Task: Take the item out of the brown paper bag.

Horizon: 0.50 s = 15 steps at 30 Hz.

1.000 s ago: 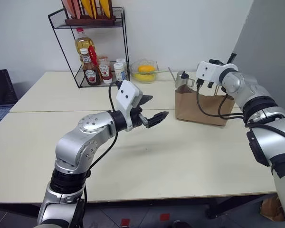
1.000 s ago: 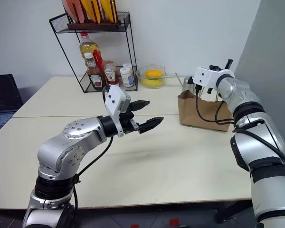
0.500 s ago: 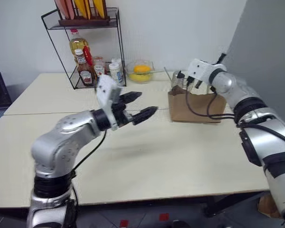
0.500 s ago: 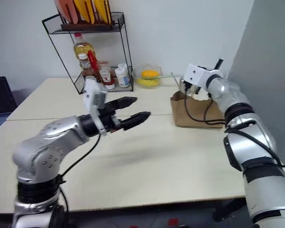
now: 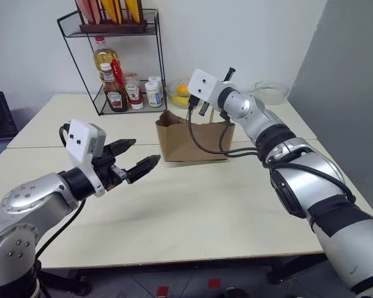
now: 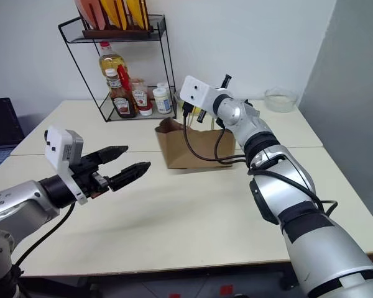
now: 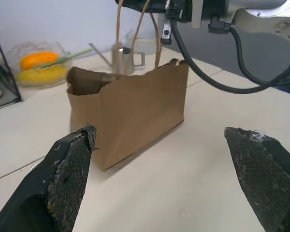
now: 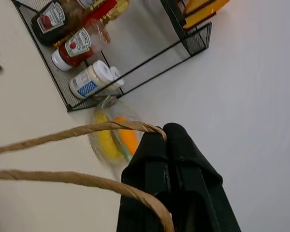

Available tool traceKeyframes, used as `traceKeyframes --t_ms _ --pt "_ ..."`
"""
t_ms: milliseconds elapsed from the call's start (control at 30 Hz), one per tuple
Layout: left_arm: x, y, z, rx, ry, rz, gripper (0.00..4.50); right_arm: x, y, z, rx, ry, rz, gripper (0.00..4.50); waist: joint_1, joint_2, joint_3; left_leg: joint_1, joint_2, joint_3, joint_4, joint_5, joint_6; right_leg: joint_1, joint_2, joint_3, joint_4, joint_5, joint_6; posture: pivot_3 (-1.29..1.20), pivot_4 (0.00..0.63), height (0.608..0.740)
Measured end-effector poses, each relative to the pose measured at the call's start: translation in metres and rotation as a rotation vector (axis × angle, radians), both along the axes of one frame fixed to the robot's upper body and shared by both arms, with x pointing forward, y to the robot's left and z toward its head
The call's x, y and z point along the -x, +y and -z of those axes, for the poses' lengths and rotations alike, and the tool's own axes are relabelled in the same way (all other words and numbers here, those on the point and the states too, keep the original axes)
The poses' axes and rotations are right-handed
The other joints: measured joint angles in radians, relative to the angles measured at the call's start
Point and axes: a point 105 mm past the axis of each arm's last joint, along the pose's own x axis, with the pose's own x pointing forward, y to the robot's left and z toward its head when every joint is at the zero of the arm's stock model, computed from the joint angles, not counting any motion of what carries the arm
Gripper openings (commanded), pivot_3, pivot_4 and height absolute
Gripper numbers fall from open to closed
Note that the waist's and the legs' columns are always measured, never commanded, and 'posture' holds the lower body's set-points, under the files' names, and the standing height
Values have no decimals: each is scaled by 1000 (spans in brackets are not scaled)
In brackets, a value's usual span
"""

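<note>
While the right end effector [image 8: 166, 150] pinches the brown paper bag's [image 5: 193, 141] handle, the left end effector [image 5: 132, 159] hovers spread over the beige table [image 5: 205, 211].

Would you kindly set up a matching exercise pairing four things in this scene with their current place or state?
1. left tool
2. right tool
3. brown paper bag
4. black wire rack

A. holds ketchup bottles
B. open, apart from the bag
C. shut on pale cord handles
D. stands on the table, handles pulled up

Pairs: 1-B, 2-C, 3-D, 4-A

The brown paper bag [image 5: 189, 141] hides whatever lies inside it.
</note>
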Motion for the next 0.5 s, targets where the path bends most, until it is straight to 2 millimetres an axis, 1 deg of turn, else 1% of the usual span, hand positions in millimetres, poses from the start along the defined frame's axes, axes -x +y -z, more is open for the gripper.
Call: traceKeyframes --t_ms 133,233,367,500 --pt "8 13 4 34 13 -77 4500 6 15 1 11 6 -50 29 0 0 0 1 1 0 0 0 0 0 1 0 1 0 0 0 150 740" --pt "14 20 13 45 47 -113 4500 10 29 6 28 27 -86 29 0 0 0 1 1 0 0 0 0 0 1 -1 1 0 0 0 150 740" --pt "15 23 13 52 39 -140 4500 14 44 16 59 48 -105 29 3 0 0 0 1 0 0 0 0 0 1 -1 1 0 0 0 150 740" --pt "16 23 10 56 26 -142 4500 15 50 24 96 54 -102 29 3 0 0 0 1 0 0 0 0 0 1 -1 0 0 0 0 150 740"
